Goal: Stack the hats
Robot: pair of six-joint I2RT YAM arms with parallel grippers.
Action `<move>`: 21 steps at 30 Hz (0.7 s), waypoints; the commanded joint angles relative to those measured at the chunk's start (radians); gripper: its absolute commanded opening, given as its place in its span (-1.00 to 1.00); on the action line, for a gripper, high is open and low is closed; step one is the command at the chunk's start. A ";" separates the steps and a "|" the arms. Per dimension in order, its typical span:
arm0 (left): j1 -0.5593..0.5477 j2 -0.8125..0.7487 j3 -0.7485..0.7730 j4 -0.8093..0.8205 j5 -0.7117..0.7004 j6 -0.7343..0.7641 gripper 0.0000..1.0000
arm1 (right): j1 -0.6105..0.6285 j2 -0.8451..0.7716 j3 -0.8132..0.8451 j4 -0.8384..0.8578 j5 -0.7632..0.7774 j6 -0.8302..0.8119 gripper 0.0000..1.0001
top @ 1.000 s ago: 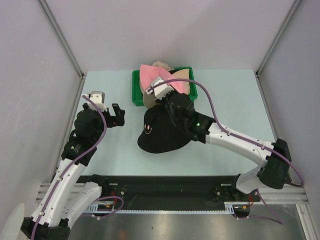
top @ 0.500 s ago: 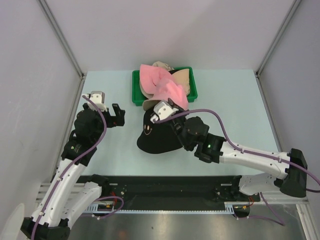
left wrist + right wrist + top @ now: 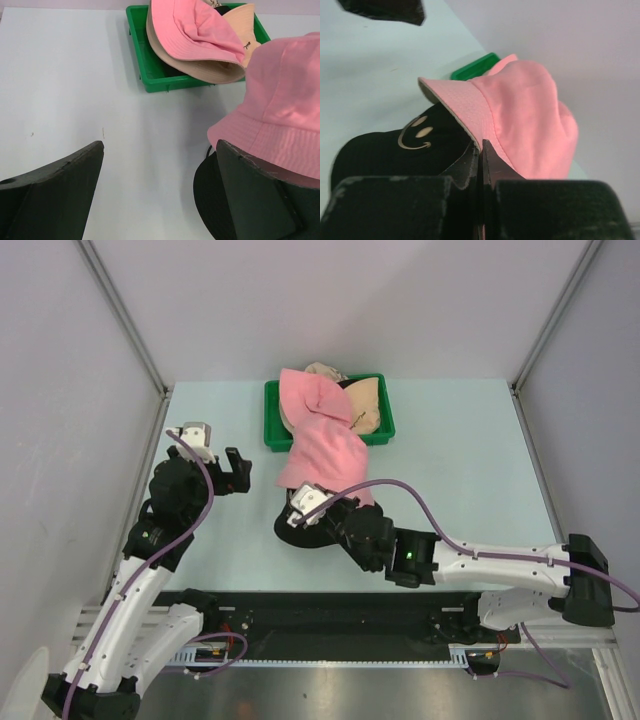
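My right gripper (image 3: 318,498) is shut on the brim of a pink hat (image 3: 330,452), which hangs stretched over a black hat (image 3: 296,536) with a smiley mark. In the right wrist view the jaws (image 3: 481,146) pinch the pink brim (image 3: 455,107) just above the black hat (image 3: 385,150). Another pink hat (image 3: 190,25) and a beige hat (image 3: 366,400) lie in the green tray (image 3: 272,430). My left gripper (image 3: 236,470) is open and empty, left of the black hat, over bare table (image 3: 160,145).
The green tray stands at the back middle of the table, and its near wall shows in the left wrist view (image 3: 150,75). Grey walls close in the left, right and back sides.
My right gripper has drawn back toward the near edge, pulling the pink hat out of the tray and over the black hat. The left arm has not moved.
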 commanded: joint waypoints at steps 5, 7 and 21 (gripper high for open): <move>-0.004 -0.011 -0.005 0.023 0.015 -0.025 1.00 | 0.046 0.020 -0.021 -0.116 -0.101 0.283 -1.00; -0.004 -0.008 -0.005 0.024 0.024 -0.031 0.99 | 0.062 0.024 -0.035 -0.132 -0.106 0.324 -1.00; -0.008 0.004 -0.226 0.192 0.207 -0.388 0.99 | 0.137 0.021 -0.124 -0.243 -0.071 0.519 -1.00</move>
